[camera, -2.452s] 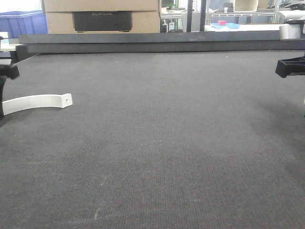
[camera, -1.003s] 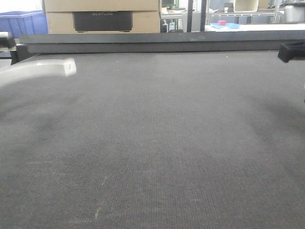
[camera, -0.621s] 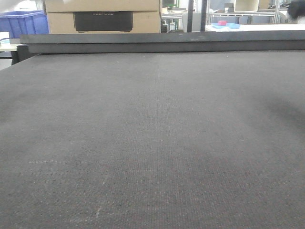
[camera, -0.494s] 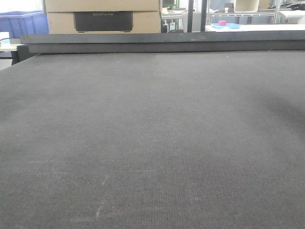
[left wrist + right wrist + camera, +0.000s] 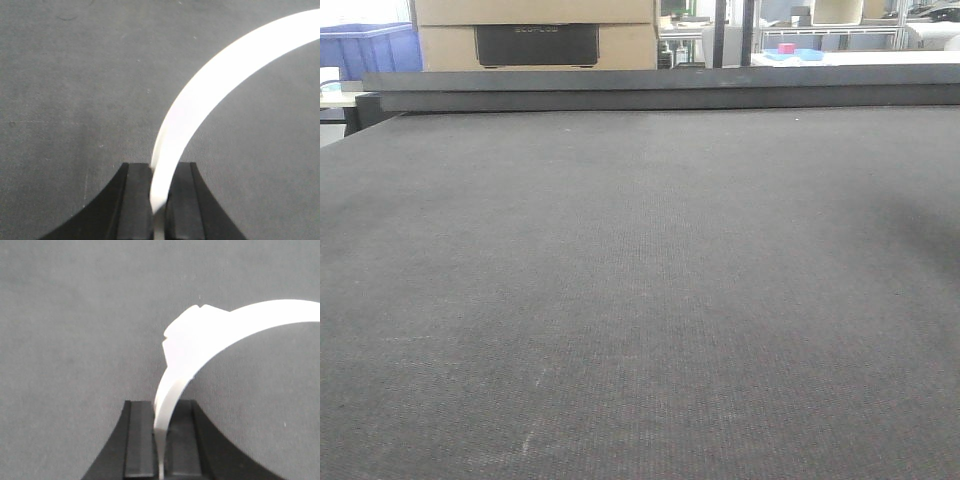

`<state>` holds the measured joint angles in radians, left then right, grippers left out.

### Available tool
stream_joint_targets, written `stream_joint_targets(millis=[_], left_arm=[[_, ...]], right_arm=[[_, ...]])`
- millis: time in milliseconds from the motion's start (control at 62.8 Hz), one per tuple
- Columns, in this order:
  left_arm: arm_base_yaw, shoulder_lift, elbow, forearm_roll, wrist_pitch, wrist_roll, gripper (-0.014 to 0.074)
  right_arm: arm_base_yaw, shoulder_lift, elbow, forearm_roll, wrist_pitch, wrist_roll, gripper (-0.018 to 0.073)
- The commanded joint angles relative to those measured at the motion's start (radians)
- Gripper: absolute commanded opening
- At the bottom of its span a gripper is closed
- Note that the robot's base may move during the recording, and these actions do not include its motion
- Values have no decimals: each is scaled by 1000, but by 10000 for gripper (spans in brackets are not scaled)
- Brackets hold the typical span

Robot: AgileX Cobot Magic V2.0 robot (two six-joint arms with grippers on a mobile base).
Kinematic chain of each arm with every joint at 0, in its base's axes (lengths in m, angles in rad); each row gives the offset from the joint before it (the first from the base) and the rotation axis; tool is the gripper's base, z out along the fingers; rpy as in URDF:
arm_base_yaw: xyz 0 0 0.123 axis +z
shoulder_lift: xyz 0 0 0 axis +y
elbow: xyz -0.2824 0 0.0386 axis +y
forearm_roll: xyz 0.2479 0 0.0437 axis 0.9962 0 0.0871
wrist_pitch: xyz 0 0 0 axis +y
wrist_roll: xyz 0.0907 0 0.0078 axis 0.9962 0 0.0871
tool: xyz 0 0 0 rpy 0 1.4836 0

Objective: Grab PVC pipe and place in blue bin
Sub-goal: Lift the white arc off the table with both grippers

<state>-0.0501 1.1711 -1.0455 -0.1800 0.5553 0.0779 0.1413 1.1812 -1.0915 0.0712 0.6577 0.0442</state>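
In the right wrist view my right gripper is shut on the pale white PVC pipe. The pipe arcs up and off to the right, high over the dark mat, and only part of it shows. My left gripper is shut on one end of a flat curved white strip, which also hangs above the mat. The blue bin stands beyond the table's far left corner in the front view. Neither gripper appears in that view.
The dark grey mat fills the front view, with a raised dark rail along its far edge. Behind the rail sit a cardboard box and shelving with small items.
Both arms have risen out of the front view. The left one lifted the white strip off the mat, and the right one went up with the pale PVC pipe.
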Motion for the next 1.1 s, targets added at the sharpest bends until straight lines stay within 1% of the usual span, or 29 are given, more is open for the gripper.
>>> stream_joint_targets(millis=[0,96,175,271,382,541,717,956,1019,1083], left_arm=[[-28,-69,81,17,-115,1,-111],[-45,-150,177,22,-210,1,-111],[-44,-218,246,22,-264,1,-111],[-44,-300,315,24,-301,1,-111],[-44,-390,373,24,-297,1,-111],[-44,-479,394,26,-289,1,-111],[-44,-530,394,26,-392,1,-111],[-44,-545,394,24,-402,1,-111],[-44,-551,394,24,-402,1,-111],[-44,-555,399,24,-407,1,-111]], right_arm=[[-1,-25,26,-15,-58,0,-169],[-1,-57,83,-15,-119,0,-168],[-1,-94,137,-15,-176,0,-165],[-1,-179,239,-15,-306,-2,-165],[-1,-267,327,-15,-400,-2,-165],[-1,-361,361,-15,-393,-2,-165],[-1,-419,361,-15,-430,-2,-165],[-1,-487,373,-15,-452,-2,-165],[-1,-516,407,-20,-485,-2,-165],[-1,-554,463,-22,-549,-2,-165]])
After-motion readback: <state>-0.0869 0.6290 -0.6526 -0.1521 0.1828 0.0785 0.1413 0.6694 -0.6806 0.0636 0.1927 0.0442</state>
